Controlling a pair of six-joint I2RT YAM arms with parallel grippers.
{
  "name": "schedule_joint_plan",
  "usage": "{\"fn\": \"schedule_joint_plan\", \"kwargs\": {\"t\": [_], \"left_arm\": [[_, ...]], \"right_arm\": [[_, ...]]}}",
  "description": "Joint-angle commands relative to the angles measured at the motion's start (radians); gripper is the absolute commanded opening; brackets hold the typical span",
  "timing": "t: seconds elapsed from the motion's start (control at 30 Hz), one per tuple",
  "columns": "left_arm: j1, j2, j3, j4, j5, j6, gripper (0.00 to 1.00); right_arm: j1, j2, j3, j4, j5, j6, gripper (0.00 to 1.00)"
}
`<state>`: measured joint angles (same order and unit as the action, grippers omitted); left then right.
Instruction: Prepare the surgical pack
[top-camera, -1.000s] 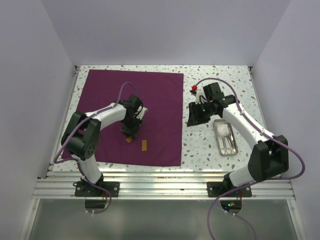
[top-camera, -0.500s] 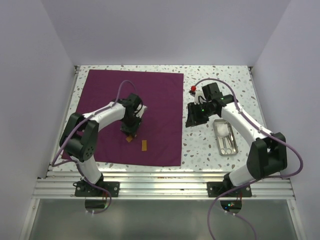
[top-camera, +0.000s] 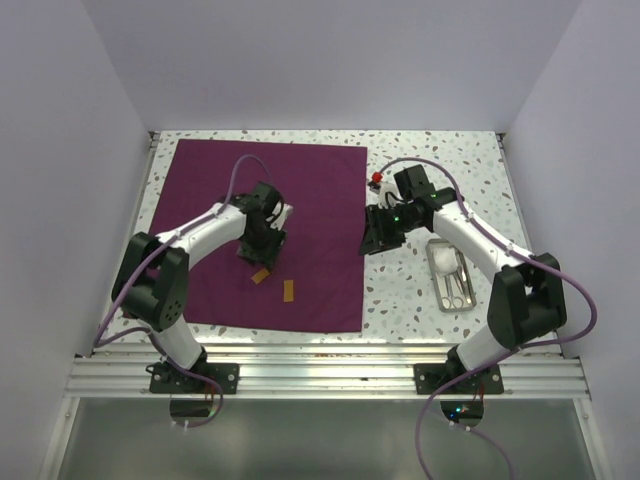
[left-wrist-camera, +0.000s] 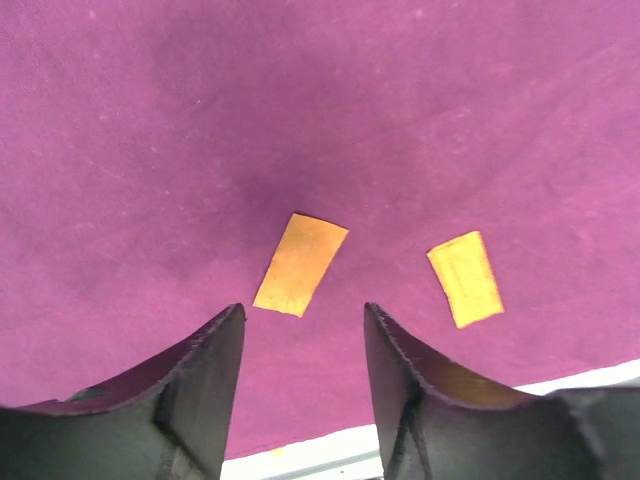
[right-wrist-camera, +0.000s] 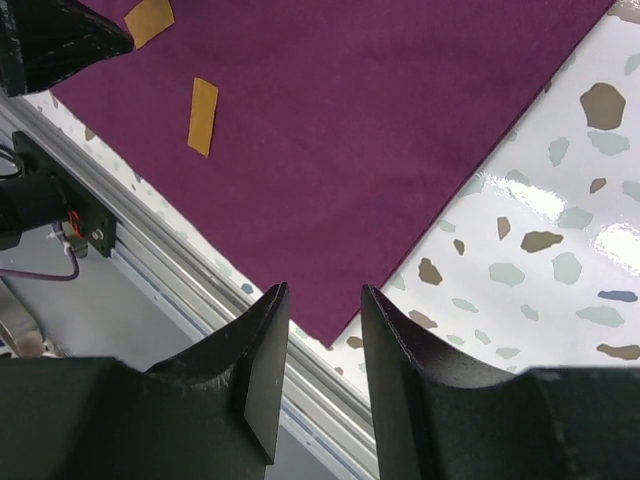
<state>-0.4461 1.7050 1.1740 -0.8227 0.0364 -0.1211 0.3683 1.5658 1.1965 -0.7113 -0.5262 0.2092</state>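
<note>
Left gripper (left-wrist-camera: 303, 318), wide and empty, hovers over an orange strip (left-wrist-camera: 300, 264) on the purple cloth (left-wrist-camera: 400, 120); right gripper (right-wrist-camera: 322, 298) is slightly parted and empty.

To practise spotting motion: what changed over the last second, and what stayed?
The right gripper moved left toward the right edge of the purple cloth; the left gripper drew back slightly from the left orange strip. Both open, holding nothing. Cloth, the other strip and metal tray stayed.
</note>
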Motion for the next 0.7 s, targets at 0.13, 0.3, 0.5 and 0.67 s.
{"fn": "schedule_joint_plan", "kwargs": {"t": [0.13,0.3,0.5,0.67], "left_arm": [[0.0,0.001,-0.05,0.062,-0.033,0.006,0.57],[-0.016,0.031,-0.048,0.086,-0.059,0.006,0.56],[-0.036,0.053,-0.048,0.097,-0.082,-0.002,0.56],[-0.042,0.071,-0.054,0.103,-0.101,-0.003,0.56]], "right_arm": [[0.001,-0.026,0.011,0.016,-0.021,0.001,0.39],[0.003,-0.029,0.009,0.01,-0.018,-0.007,0.39],[0.003,-0.023,0.009,0.013,-0.021,-0.005,0.39],[0.003,-0.016,0.008,0.013,-0.021,-0.004,0.39]]}}
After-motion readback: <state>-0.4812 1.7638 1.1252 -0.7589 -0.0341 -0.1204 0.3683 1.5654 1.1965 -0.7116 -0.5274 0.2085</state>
